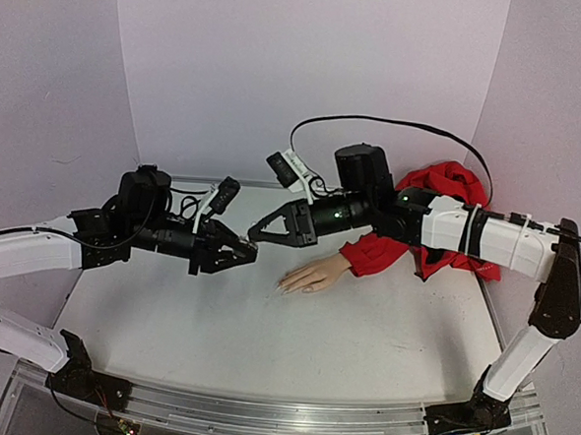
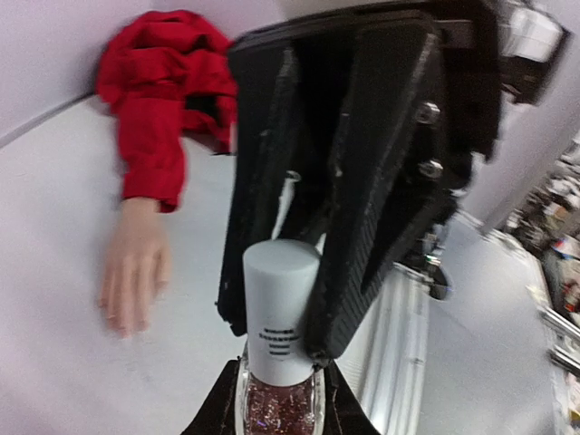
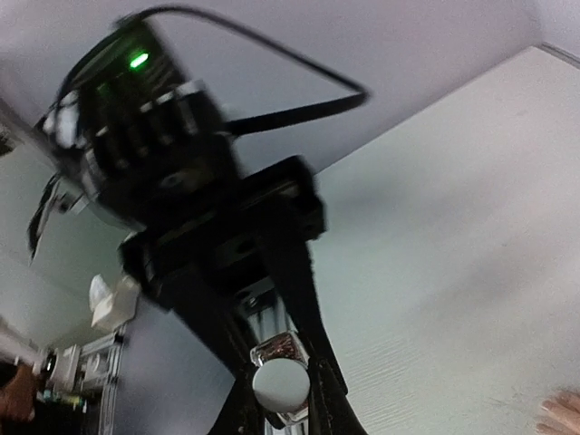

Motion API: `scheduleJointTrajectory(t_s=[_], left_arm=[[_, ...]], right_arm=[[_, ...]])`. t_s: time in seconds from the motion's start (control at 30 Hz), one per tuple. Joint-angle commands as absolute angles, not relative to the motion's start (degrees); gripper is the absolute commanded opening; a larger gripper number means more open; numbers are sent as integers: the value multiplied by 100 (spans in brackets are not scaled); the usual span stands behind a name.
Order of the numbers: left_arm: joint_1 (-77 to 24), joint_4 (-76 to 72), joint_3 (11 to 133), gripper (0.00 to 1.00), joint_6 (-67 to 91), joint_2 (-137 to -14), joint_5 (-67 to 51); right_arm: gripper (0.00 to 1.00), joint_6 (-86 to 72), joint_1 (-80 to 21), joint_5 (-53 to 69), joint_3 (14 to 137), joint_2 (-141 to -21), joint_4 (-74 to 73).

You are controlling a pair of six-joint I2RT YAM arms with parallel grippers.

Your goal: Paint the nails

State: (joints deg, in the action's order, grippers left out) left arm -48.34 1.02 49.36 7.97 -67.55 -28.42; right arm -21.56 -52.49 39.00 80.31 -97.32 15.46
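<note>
A pale mannequin hand (image 1: 312,275) in a red sleeve (image 1: 439,212) lies palm down on the table, its nails (image 1: 282,286) too small to make out. It also shows in the left wrist view (image 2: 136,272). My left gripper (image 1: 239,257) is shut on a small glass bottle (image 2: 281,410) of red glitter polish and holds it above the table, left of the hand. My right gripper (image 1: 258,235) meets it from the right, its fingers (image 2: 362,227) closed around the bottle's white cap (image 2: 281,308). The cap's top shows in the right wrist view (image 3: 281,382).
The red sleeve's bunched cloth (image 2: 163,91) lies at the back right against the wall. White walls enclose the table (image 1: 263,344) on three sides. A metal rail (image 1: 259,413) runs along the near edge. A black cable (image 1: 395,125) arcs above the right arm.
</note>
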Motion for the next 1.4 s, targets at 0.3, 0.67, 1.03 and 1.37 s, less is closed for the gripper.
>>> scheduleJointTrajectory(t_s=[0.3,0.67,1.03,1.37], left_arm=[[-4834,-844,5475,0,562,-6899,-5702],[-4947,-582,4944,0,589,-6564,-801],[-5106,-570,5003,0,496,-6814,638],[-5247,-567,5183,0,388,-7193,814]], right_arm=[[0,-686,-5572,6239,7659,-9272,1741],[68,-1220,-5567,2519,7180,-8423,1624],[78,-3776,-5759,259,7587,-8910,1774],[66,-4138,-5919,-276,8902,-9976,1349]])
